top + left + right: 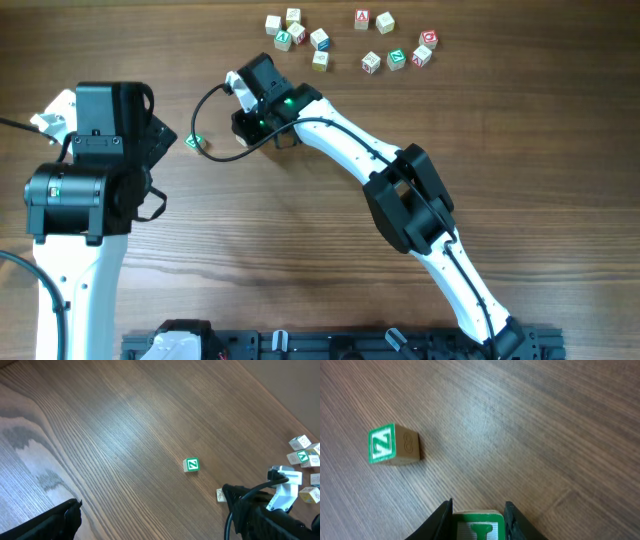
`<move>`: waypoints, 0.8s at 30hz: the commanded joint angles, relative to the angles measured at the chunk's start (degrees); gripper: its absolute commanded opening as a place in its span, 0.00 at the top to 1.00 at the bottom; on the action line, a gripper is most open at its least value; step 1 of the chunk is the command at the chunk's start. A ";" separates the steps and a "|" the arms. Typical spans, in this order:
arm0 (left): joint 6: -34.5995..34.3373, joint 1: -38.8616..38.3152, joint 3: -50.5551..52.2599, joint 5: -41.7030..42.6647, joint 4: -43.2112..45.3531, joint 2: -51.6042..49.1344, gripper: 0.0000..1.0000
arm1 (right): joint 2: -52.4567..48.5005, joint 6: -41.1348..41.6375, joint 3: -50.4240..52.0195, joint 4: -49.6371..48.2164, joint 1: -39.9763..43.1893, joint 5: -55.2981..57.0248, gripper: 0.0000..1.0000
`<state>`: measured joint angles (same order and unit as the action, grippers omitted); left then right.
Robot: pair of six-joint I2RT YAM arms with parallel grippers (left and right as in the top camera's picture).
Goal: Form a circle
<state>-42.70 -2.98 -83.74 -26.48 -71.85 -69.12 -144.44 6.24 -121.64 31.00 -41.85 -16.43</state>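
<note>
From overhead, the right gripper (245,125) sits low over the wooden table (250,270), its fingers hidden under the wrist. The green Z cube (195,141) lies alone just to its side, near the left arm (100,150). A loose scatter of lettered cubes (320,40) is spread along the far edge, well apart from both.

In the left wrist view, the left gripper (165,532) stands wide open with nothing between its fingers; one black finger (50,520) shows at the lower corner. The green Z cube (191,464) rests flat on bare wood, and a pale cube (220,495) sits right at the tip of the right arm.

In the right wrist view, the right gripper (477,522) is opening around a green-faced cube (477,530), one finger on each side. The green Z cube (394,444) lies apart from it, up and to the left
</note>
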 commanded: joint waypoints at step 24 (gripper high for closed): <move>0.28 0.26 -0.48 0.09 0.02 -0.07 0.00 | 9.60 4.72 -0.50 -2.23 17.38 19.56 0.00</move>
<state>-42.70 -2.98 -83.74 -26.48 -71.85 -69.12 -133.51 10.68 -121.67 30.74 -27.07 -1.56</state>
